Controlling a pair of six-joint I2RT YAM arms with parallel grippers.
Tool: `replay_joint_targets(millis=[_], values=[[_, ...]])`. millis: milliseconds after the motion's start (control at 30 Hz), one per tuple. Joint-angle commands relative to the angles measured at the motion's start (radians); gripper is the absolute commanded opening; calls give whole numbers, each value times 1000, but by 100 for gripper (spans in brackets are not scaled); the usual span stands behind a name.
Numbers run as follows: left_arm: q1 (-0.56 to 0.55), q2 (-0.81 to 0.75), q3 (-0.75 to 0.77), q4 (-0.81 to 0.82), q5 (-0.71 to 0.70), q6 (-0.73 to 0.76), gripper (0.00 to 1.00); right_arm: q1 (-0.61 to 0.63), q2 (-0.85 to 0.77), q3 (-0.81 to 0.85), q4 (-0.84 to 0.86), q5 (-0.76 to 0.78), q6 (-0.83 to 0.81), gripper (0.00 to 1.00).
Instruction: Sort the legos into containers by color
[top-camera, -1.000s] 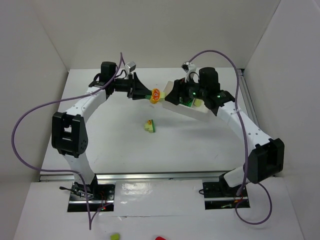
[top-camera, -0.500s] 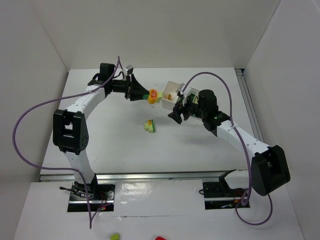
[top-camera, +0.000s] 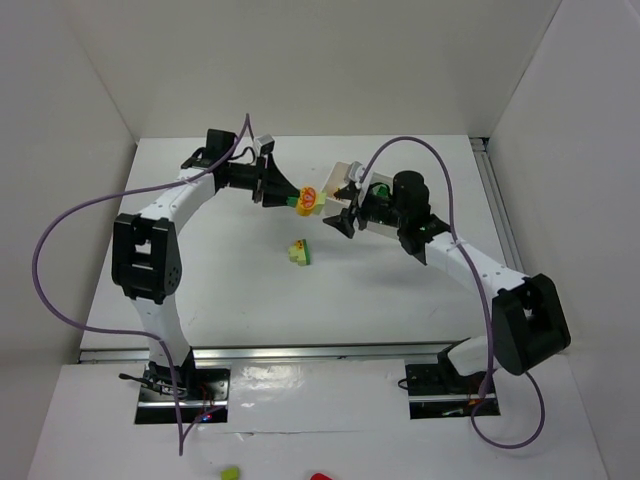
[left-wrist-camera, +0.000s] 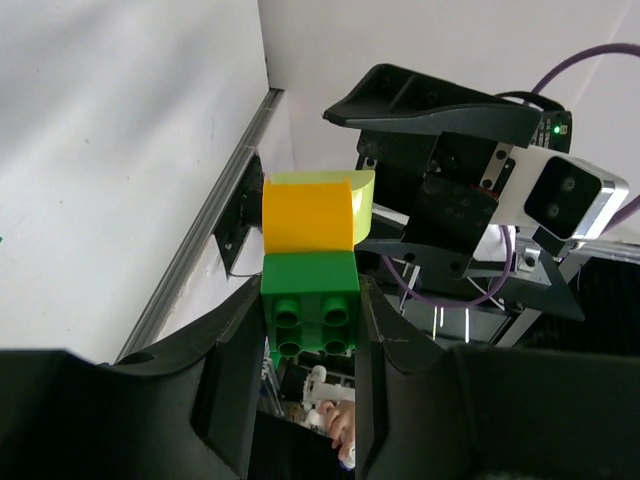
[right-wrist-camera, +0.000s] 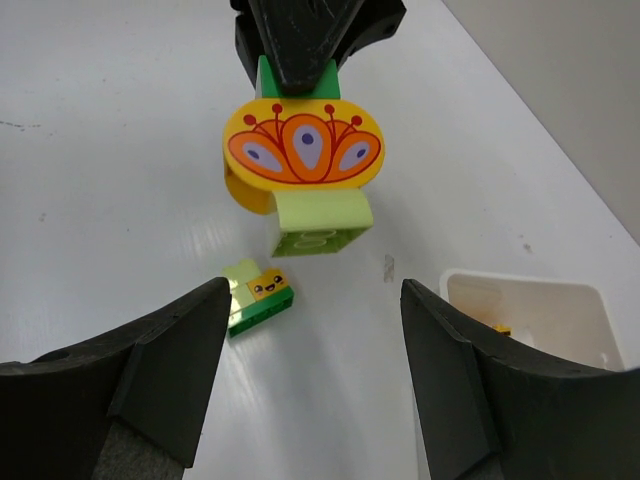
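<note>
The left claw (left-wrist-camera: 310, 325) pinches the green brick (left-wrist-camera: 310, 285), so we should centre the wide-open right claw (right-wrist-camera: 315, 370) around the joined pale brick (right-wrist-camera: 322, 222) before closing.

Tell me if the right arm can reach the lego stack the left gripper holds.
Probably yes: the right gripper is open facing the stack, nothing lies between, and the pale green brick juts clear of the left gripper.
</note>
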Motion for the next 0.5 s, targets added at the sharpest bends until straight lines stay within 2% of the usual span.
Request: replay_joint_targets(millis=[0, 200, 433, 467], values=[[-15, 13, 38, 0, 71, 46, 0, 20, 28, 68, 86, -26, -30, 76], [-24, 13, 47, 0, 81, 66, 0, 39, 79, 119, 86, -72, -30, 76], [-24, 13, 38, 0, 81, 75, 0, 39, 98, 119, 132, -81, 18, 55], [-24, 13, 38, 0, 81, 75, 0, 39, 107, 128, 132, -81, 18, 48]])
